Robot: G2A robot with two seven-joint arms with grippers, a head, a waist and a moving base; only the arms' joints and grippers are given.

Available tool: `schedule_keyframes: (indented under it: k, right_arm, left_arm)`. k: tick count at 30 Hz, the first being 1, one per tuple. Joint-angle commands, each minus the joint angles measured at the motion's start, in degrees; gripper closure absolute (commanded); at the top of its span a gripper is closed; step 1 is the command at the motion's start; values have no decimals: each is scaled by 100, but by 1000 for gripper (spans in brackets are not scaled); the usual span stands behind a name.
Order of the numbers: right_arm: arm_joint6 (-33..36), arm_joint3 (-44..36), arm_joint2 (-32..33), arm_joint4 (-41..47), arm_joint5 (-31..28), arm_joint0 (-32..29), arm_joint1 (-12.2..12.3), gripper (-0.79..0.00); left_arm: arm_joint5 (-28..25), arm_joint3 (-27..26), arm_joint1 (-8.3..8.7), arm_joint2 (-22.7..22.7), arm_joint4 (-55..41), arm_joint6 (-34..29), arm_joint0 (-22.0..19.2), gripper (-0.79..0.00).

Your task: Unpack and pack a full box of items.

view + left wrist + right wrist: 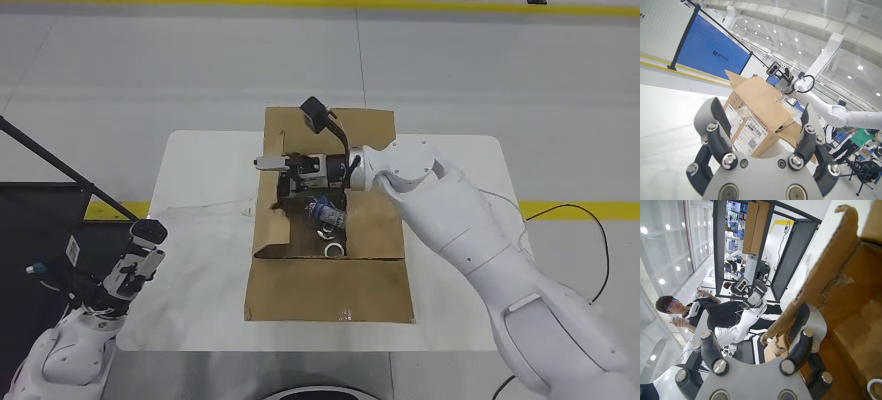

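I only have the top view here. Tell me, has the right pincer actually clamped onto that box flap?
Observer: No. The right pincer is open, with the flap of the box between its fingers, one finger on each side.
Operator: Okay. And the left pincer, is it carrying anything?
Observer: Nothing. The left pincer is open and empty, and it points at the side of the box that has the labels.
Operator: Anything else on that side?
Observer: Yes, a crumpled piece of clear plastic shows in front of the labels.
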Motion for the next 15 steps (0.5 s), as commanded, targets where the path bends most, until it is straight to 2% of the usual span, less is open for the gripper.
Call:
schedule_keyframes:
  k: [1,6,10,15]
  right_arm:
    - [10,38,-123,-36,63,105,-107,-785]
    - [-129,389,-443,-79,-81,359,-476,-785]
    - [-597,787,-666,-227,-428,448,-793,-785]
    - [-686,1337,-903,-296,-573,511,-1167,-785]
  left_arm:
    - [0,24,-2,-31,-46,58,13,-785]
    - [0,74,-4,-128,-202,202,61,-785]
    - [0,93,1,-210,-286,249,94,-785]
    - [0,85,7,-306,-367,280,135,-785]
